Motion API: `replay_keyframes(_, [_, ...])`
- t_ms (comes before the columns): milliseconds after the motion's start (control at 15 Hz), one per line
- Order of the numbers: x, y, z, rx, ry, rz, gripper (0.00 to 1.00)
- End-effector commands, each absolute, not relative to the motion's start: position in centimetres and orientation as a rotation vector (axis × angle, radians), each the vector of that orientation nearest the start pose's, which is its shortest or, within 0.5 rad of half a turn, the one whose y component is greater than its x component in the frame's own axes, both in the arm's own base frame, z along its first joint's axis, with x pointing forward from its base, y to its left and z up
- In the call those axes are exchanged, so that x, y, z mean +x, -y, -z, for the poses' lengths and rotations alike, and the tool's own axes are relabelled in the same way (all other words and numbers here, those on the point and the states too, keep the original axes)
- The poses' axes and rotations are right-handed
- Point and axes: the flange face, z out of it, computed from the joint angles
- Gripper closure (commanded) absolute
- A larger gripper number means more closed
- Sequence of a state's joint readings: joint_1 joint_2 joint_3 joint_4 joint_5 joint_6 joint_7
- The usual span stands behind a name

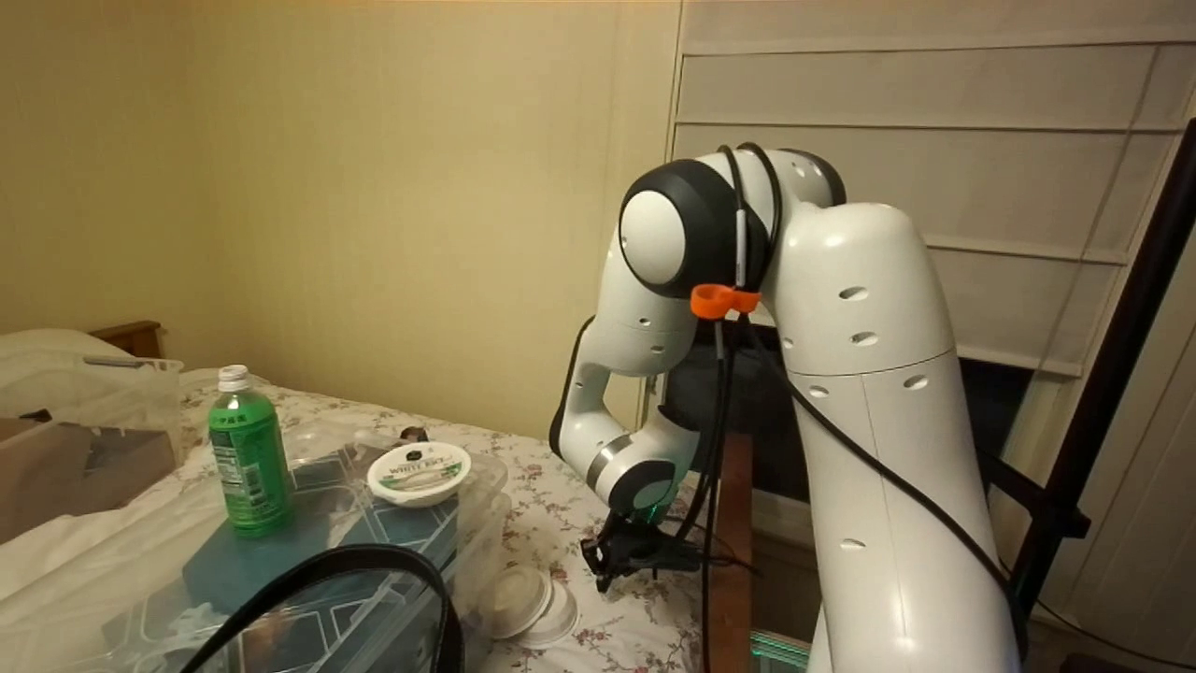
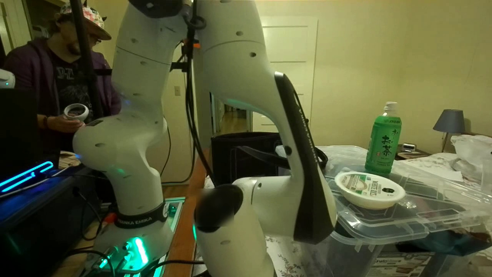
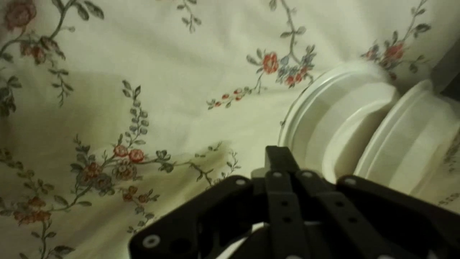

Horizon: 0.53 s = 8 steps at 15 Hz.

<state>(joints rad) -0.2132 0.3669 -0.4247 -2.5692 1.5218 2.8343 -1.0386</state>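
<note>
My gripper is shut, with its black fingers together and nothing visible between them. In an exterior view the gripper hangs low over a flowered cloth. It is nearest to two white plastic bowls lying on the cloth. In the wrist view one bowl lies just beyond the fingertips, partly covered by them; I cannot tell whether they touch. The second bowl leans beside it to the right. Both bowls also show beside the clear bin in an exterior view. The gripper is hidden in the remaining exterior view.
A clear plastic bin with a lid stands beside the bowls. On its lid are a green tea bottle and a sealed white rice bowl. A black strap arches in front. A wooden rail runs beside the arm. A person stands behind the robot.
</note>
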Motion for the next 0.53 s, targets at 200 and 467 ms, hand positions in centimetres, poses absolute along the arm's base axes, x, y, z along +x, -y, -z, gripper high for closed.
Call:
replay_keyframes(200, [25.9, 29.5, -17.6, -2.306, -1.293, 0.319, 0.46])
replay_keyframes(467, [27.3, 29.7, -18.3, -2.195, -1.239, 0.352, 0.19])
